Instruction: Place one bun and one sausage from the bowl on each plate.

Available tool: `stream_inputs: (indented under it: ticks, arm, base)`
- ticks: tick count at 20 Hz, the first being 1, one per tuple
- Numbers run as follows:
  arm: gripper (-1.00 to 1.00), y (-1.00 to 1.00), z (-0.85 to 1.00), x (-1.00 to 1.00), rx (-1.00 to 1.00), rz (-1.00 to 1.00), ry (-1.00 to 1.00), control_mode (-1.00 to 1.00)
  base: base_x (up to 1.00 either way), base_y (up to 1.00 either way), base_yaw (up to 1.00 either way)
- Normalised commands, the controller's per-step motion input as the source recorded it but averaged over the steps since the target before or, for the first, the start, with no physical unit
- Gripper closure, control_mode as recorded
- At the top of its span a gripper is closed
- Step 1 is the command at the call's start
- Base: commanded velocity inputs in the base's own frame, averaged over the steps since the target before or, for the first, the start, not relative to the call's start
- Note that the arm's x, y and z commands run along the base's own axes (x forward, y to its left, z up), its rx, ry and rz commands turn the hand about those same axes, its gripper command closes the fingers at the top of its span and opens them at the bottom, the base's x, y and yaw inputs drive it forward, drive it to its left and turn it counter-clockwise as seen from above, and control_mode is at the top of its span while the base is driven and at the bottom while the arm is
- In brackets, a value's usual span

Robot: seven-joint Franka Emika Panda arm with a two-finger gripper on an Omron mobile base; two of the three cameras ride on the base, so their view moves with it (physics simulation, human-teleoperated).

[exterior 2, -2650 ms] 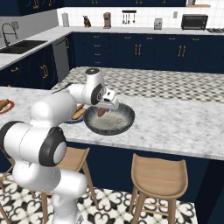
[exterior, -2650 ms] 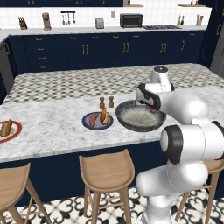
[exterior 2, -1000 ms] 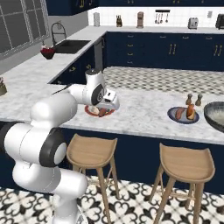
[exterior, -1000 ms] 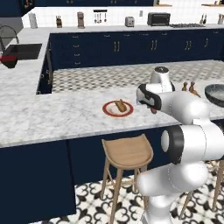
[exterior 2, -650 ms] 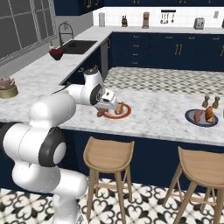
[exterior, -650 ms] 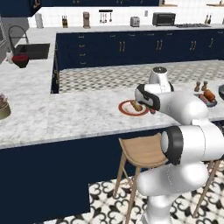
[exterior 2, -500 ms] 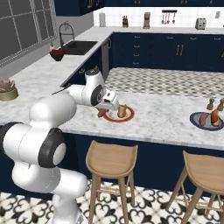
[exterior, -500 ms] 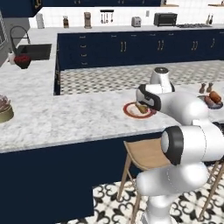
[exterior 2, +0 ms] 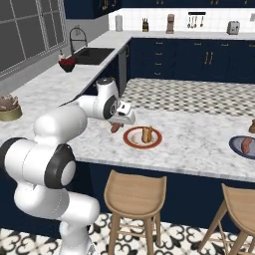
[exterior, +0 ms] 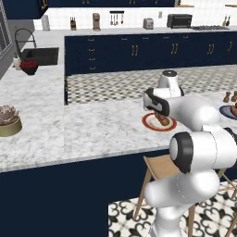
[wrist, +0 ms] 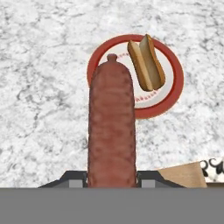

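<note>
My gripper (exterior 2: 119, 119) is shut on a reddish-brown sausage (exterior 2: 115, 127), which hangs just left of the orange-red rimmed plate (exterior 2: 130, 141) and above the marble counter. In the hand view the sausage (wrist: 111, 127) juts out between the fingertips of the gripper (wrist: 111, 177), its far end over the plate's (wrist: 168, 65) near-left rim. One split bun (wrist: 146, 63) lies on that plate. From the left base view, the gripper (exterior: 157, 111) sits over the plate (exterior: 149, 125). The blue-rimmed plate (exterior 2: 238, 149), at the far right, carries a sausage (exterior 2: 247, 144). The dark bowl is out of view.
Two small brown shakers (exterior: 230, 96) stand behind the blue plate (exterior: 227, 110). A tan pot with a succulent (exterior: 9, 121) and a small bowl of red fruit (exterior: 28, 67) sit far left. Wooden stools (exterior 2: 134, 191) stand below the counter edge.
The base has driven left along the counter, so the whole scene shifted. The dark bowl left the views and the orange-red plate came up beside the gripper, which still holds the sausage.
</note>
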Motion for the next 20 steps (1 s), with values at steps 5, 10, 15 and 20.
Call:
stream_inputs:
  ticks: [5, 10, 15, 20]
  arm:
    - [1.00, 0.00, 0.00, 0.17, 0.00, 0.00, 0.00, -1.00]
    - [1.00, -0.08, -0.12, 0.99, 0.02, 0.00, 0.07, -1.00]
    - [1.00, -0.32, -0.89, 0.48, 0.00, 0.11, 0.15, -1.00]
    - [1.00, -0.15, -0.46, 0.48, 0.00, 0.12, 0.05, -1.00]
  base:
    - [0.41, 0.00, 0.00]
    - [0.00, 0.00, 0.00]
    - [0.00, 0.00, 0.00]
    - [0.00, 0.00, 0.00]
